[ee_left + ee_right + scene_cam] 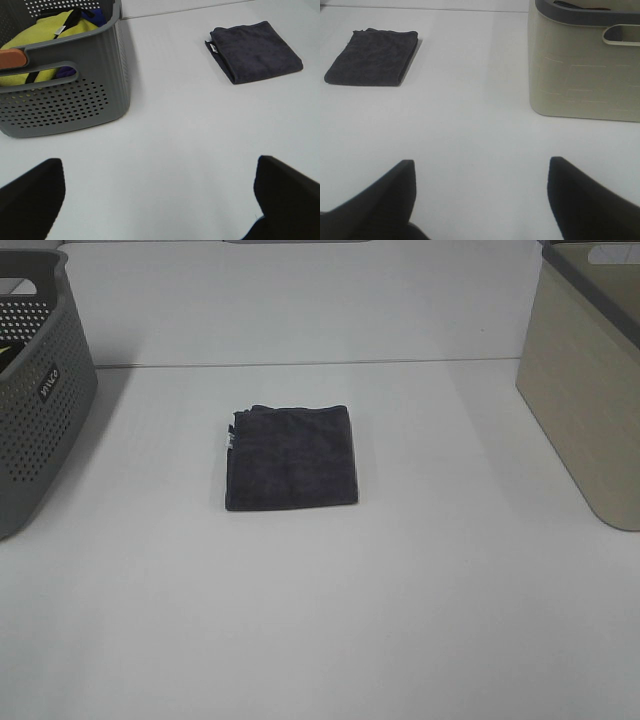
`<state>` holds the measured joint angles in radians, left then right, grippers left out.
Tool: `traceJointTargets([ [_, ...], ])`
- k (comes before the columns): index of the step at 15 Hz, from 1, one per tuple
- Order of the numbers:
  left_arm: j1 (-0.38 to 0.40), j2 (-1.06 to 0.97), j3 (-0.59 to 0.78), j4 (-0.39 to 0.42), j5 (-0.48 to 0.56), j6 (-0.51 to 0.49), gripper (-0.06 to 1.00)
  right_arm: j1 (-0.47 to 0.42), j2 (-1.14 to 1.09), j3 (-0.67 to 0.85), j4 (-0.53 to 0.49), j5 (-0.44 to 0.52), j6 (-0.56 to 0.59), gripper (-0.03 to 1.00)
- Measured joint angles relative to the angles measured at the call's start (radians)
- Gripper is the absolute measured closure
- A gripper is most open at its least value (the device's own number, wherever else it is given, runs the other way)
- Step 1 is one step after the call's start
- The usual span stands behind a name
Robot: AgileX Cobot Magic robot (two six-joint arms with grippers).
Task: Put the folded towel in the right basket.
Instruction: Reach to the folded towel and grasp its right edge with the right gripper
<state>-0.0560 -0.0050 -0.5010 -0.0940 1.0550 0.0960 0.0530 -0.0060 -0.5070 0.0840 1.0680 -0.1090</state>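
A dark grey folded towel (291,458) lies flat in the middle of the white table; it also shows in the left wrist view (256,51) and the right wrist view (372,57). The right basket (590,380) is beige with a grey rim and stands at the table's right edge; it also shows in the right wrist view (585,65). Neither arm shows in the high view. My left gripper (160,200) is open and empty, well short of the towel. My right gripper (480,197) is open and empty, between towel and basket but nearer the camera.
A grey perforated basket (38,390) stands at the left edge; in the left wrist view (60,95) it holds yellow and dark cloths. The white table (320,620) spreads around the towel.
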Motion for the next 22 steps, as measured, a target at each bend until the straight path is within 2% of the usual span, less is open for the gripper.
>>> traceJointTargets([
  [22,0.0,0.0,0.0,0.0,0.0,0.0,-0.03,0.0,0.0,0.0,0.0,0.0,0.0,0.27],
])
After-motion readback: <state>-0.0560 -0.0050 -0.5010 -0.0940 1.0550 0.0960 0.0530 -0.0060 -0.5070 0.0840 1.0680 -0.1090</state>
